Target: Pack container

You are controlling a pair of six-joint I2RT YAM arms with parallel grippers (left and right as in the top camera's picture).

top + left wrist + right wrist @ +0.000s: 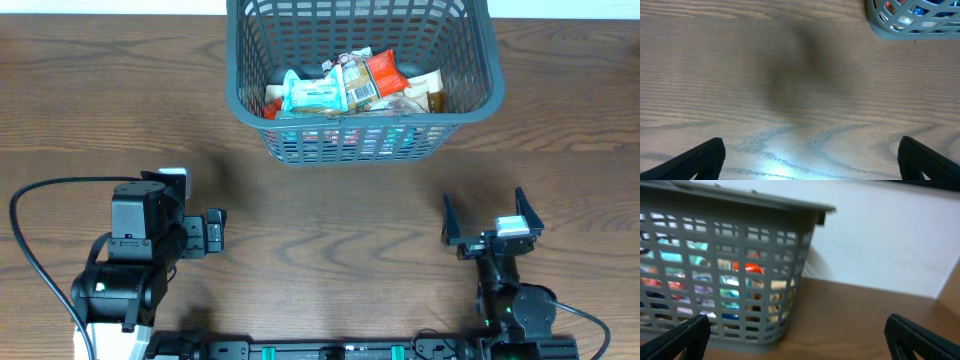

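The container [470, 105], a large dark grey lattice basket, stands at the back middle of the wooden table and holds several snack packs [345, 85]. Its corner shows in the left wrist view [920, 31], and its slotted side fills the left of the right wrist view [740, 280], with coloured packs visible through the slots. My left gripper [215, 232] [810, 160] is open and empty, raised at the front left. My right gripper [493, 222] [800, 337] is open and empty at the front right, facing the basket.
A black cable [30, 250] loops left of the left arm. A pale wall [880, 235] rises behind the table's far edge, beyond the basket.
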